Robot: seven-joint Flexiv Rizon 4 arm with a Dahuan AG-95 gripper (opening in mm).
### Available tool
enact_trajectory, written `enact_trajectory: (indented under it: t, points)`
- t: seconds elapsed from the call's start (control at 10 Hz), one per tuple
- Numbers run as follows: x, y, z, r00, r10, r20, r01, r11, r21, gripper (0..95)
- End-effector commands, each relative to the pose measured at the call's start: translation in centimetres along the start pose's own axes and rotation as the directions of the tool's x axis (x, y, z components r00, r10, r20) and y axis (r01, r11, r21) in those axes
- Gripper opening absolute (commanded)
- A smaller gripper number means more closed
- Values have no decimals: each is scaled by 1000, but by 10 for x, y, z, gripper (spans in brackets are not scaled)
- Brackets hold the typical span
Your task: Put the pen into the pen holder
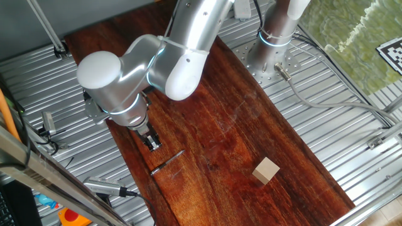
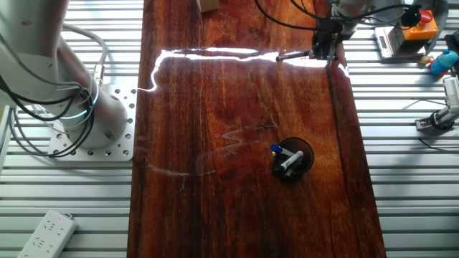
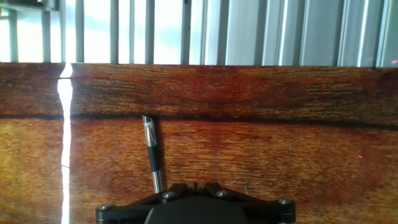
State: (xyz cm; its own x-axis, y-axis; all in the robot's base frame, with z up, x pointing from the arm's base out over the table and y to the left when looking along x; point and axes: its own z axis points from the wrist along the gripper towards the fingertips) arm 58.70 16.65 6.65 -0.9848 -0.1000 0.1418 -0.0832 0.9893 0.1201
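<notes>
Jaws: the gripper (image 1: pixel 152 143) hangs low over the wooden board with its fingertips just beside one end of the pen; the jaws are shut.
Grip: nothing is seen held between the fingers.
Pen: the pen (image 1: pixel 167 162) lies flat on the board, slanted, near the board's edge; in the hand view the pen (image 3: pixel 152 154) runs from the gripper base up towards the board's far edge, clip end farthest away.
Pen holder: the round black pen holder (image 2: pixel 293 159) stands upright on the board, well apart from the gripper (image 2: pixel 326 44) and the pen.
Holder contents: it holds blue-tipped pens (image 2: pixel 285 157), leaning out over its rim.
Wooden block: a tan wooden block (image 1: pixel 266 170) sits on the board, well apart from the pen.
Board: the dark red wooden board (image 1: pixel 239 119) lies on a ribbed metal table (image 1: pixel 333 94).
Writing: no readable brand or label; a black-and-white patterned marker (image 1: pixel 391 52) shows at one corner.
</notes>
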Motion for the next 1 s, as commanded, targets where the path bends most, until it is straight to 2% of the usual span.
enact_trajectory:
  t: [0.1, 0.4, 0.5, 0.7, 0.9, 1.0]
  points:
    - [-2, 1, 2, 1000, 15, 16, -14, 1000, -20, 0]
    - [-5, 1, 11, 998, 57, 29, -55, 997, -61, 0]
    - [-5, 3, 11, 995, 95, 20, -93, 990, -102, 0]
    - [-2, 7, 16, 992, 124, 19, -121, 986, -119, 0]
    - [-1, 5, 20, 988, 155, -10, -154, 973, -173, 0]
    - [1, 3, 21, 987, 163, -8, -162, 971, -175, 0]
